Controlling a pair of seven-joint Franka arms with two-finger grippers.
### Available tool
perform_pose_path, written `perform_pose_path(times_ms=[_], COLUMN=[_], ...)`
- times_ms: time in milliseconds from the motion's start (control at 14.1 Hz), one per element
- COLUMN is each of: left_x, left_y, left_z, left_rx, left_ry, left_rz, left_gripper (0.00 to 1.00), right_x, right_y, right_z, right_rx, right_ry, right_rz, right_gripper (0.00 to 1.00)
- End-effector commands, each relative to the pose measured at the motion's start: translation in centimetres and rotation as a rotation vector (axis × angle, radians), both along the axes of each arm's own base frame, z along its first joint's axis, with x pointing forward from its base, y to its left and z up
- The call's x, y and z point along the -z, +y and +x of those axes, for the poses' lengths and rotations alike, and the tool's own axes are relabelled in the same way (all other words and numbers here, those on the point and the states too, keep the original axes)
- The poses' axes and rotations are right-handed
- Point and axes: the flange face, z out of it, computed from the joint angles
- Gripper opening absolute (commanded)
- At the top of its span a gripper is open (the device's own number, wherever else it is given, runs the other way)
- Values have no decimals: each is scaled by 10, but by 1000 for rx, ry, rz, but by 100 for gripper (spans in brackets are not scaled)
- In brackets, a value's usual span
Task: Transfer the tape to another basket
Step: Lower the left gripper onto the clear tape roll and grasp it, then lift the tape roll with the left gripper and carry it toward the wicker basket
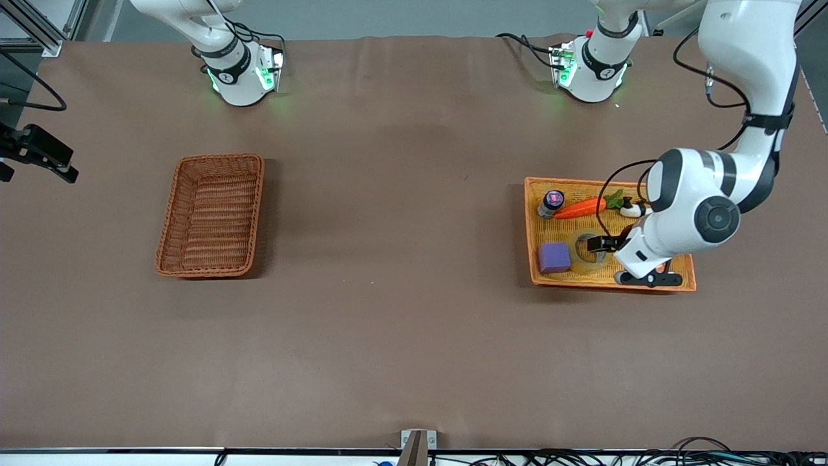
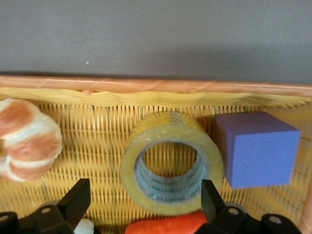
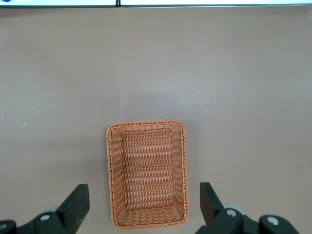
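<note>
The tape (image 1: 590,250) lies flat in the yellow tray (image 1: 529,226), beside the purple cube (image 1: 554,257). My left gripper (image 1: 611,249) is low over the tape and open. In the left wrist view the tape (image 2: 170,163) sits just ahead of the open left gripper (image 2: 144,202), one fingertip (image 2: 210,197) by its rim, nothing held. The reddish-brown basket (image 1: 210,215) stands empty toward the right arm's end of the table. My right gripper (image 3: 145,202) is open and empty, high over that basket (image 3: 146,165); it is at the left edge of the front view.
The tray also holds a carrot (image 1: 580,208), a small bottle (image 1: 551,202), a black-and-white toy (image 1: 631,208) and an orange-and-white bun-like thing (image 2: 27,139). The cube (image 2: 256,148) is close beside the tape. The tray's raised rim (image 2: 146,85) runs just past the tape.
</note>
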Motion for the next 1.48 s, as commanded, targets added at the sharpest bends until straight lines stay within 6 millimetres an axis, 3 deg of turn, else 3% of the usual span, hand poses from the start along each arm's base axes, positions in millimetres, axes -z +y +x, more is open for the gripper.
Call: perform_pose_path(times_ms=[0,212,495,566,636,778,848,919,1131,1414], left_x=[21,47,68,71,71,70,65,63,46,-16], left_y=[2,3,8,12,13,13,20,25,21,22], left_z=[0,-4,-9,-10,-10,-9,-5,-4,-5,-14], left_rx=[40,45,37,30,30,29,24,30,26,32], left_ry=[3,41,35,39,39,37,26,22,14,71], left_rz=[21,25,20,19,19,18,16,13,19,44], left_gripper=[100,100,99,94,81,34,11,0,0,0], right_x=[-3,-3,-3,-2,-2,-2,-2,-2,-2,-2], right_y=[-2,-3,-3,-4,-4,-4,-4,-4,-4,-4], right_z=[2,2,2,2,2,1,1,1,1,1], right_rx=[-7,-6,-6,-5,-5,-5,-5,-5,-5,-5], right_ry=[-3,-3,0,2,2,5,5,5,5,5], right_rz=[-1,-4,-2,-2,-2,-2,-2,-2,-2,-2], right_gripper=[100,100,100,100,100,100,100,100,100,100])
